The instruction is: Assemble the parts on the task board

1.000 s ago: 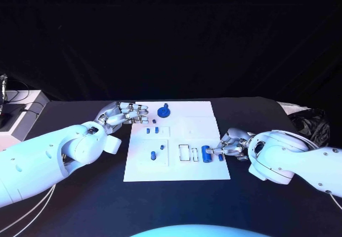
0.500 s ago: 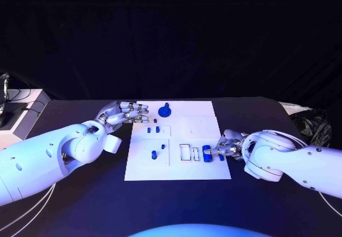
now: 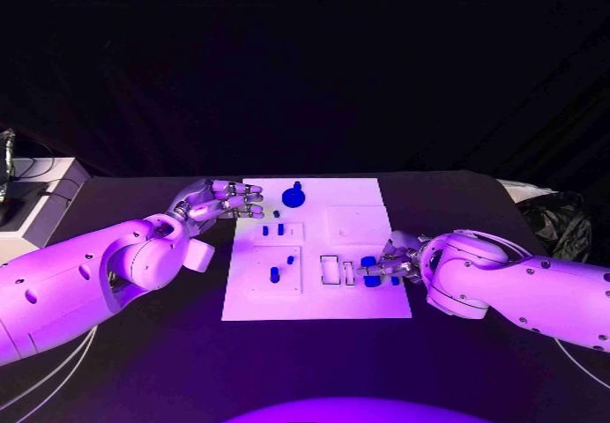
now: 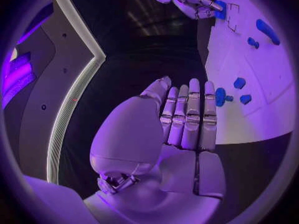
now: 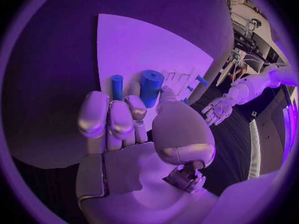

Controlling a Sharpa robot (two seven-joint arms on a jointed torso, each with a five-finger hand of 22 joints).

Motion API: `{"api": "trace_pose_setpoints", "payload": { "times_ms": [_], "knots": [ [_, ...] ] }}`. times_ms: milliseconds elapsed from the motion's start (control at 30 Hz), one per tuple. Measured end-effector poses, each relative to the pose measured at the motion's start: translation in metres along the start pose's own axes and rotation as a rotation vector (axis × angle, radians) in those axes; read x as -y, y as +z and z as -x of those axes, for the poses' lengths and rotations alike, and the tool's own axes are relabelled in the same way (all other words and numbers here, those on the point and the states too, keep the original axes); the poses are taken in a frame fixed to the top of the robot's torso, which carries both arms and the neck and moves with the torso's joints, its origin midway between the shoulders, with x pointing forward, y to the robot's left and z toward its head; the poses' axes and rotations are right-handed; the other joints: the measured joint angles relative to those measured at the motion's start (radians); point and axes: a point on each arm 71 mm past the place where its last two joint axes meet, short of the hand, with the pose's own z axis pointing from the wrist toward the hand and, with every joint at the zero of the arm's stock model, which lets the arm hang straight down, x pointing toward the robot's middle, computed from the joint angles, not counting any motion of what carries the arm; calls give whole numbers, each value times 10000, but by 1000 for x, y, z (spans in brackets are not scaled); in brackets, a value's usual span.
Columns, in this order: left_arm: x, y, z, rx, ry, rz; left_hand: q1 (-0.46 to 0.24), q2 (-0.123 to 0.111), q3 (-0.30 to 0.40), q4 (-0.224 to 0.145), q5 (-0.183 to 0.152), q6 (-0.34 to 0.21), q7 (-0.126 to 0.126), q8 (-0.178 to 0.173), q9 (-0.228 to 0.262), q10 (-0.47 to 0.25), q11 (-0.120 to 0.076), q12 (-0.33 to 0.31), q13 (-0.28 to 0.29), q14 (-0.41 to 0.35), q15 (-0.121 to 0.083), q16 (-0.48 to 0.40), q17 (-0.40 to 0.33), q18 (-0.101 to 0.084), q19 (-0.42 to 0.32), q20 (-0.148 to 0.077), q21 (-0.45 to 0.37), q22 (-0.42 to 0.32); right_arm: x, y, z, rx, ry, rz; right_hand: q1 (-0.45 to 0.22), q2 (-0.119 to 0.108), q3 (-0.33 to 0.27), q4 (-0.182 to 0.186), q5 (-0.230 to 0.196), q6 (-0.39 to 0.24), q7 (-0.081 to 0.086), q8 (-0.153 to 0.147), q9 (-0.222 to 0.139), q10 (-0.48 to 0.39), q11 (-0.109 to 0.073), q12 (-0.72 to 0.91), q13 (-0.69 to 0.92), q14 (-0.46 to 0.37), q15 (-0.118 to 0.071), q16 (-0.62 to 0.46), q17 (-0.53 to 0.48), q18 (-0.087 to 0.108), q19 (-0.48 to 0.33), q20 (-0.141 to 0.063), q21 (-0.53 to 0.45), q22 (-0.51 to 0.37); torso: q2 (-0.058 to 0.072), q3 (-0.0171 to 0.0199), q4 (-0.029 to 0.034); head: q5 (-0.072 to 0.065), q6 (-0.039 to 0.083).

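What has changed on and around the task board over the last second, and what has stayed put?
The right hand has edged inward along the board with its arm, reaching around the thick blue part. The left hand has stayed at the board's far left corner, and the other parts have not moved.

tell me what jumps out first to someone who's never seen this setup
The white task board in the middle of the black table, dotted with small blue parts, catches the eye first. At its right edge the right hand reaches around a blue cylinder beside a thinner blue peg. The left hand rests at the board's far left corner, fingers extended.
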Motion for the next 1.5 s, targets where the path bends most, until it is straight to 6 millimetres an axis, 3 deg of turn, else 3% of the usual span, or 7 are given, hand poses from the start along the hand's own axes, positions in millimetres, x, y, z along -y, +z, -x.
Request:
{"api": "trace_pose_setpoints", "payload": {
  "times_ms": [233,267,400,567,800,933,1500],
  "knots": [
    [0,0,1,11,5,11,0,0,28,28,0,0,0,0,0,0,0,0,0,0,0,0,5,0,0,0,0,0,-3,4,-1,5,-237,32,0,0,97,-97,0,-19,39,34,63,5,4,-33,-1,0,0,0,3,-6,0,1,0,-1,-3,0,9,12,-48],
    [0,-1,1,14,7,13,0,0,28,28,0,0,0,0,0,0,0,0,0,0,0,0,9,0,0,0,0,0,-4,4,-1,5,-267,35,0,0,125,-125,23,-36,37,32,402,6,6,-33,-1,0,0,0,3,-7,0,1,0,-1,-4,0,8,14,-51],
    [0,-1,1,22,9,19,0,0,28,28,0,-2,2,0,0,0,0,0,0,0,0,0,8,0,0,0,0,-1,-5,5,-1,9,-380,61,86,86,105,-502,658,-52,21,32,427,5,6,-32,-1,-1,0,0,2,-13,-1,1,0,-2,-10,0,5,40,-60],
    [0,-1,2,26,10,27,1,1,29,26,0,-38,37,0,0,0,0,0,0,0,0,0,8,0,0,0,0,-1,-6,5,-2,29,-438,122,259,251,95,-789,2012,-68,35,-4,429,11,17,-32,-7,37,-36,-1,40,-111,-1,1,0,-2,-12,-7,-1,57,-62],
    [0,-1,3,57,21,47,1,1,69,-14,0,-37,38,0,0,0,0,0,0,0,0,0,7,0,0,0,0,-1,-4,1,-3,41,-219,179,484,26,890,-49,3012,-120,7,-158,404,-76,-42,-30,-8,73,-70,-1,101,-158,-37,-40,146,6,-12,-6,4,78,-63],
    [-1,-2,5,89,30,73,1,1,68,-14,-1,-37,38,0,0,0,0,0,0,0,0,0,7,0,0,0,0,-2,-1,-2,-2,-47,213,135,484,26,1065,123,3008,-174,-45,-75,-43,-112,-74,-87,-8,73,-70,-43,101,-162,-16,-61,146,6,-12,-6,0,100,-61],
    [-2,-1,5,67,1,196,1,1,124,-13,-1,-37,37,0,0,0,0,0,0,1,0,0,6,0,0,0,0,-3,-28,-12,13,-785,2140,453,101,105,1128,-308,2689,-238,-46,3,37,-112,-74,-128,-34,93,-86,-79,109,-160,-15,-60,146,4,-10,-13,-4,161,-12]
  ]
}}
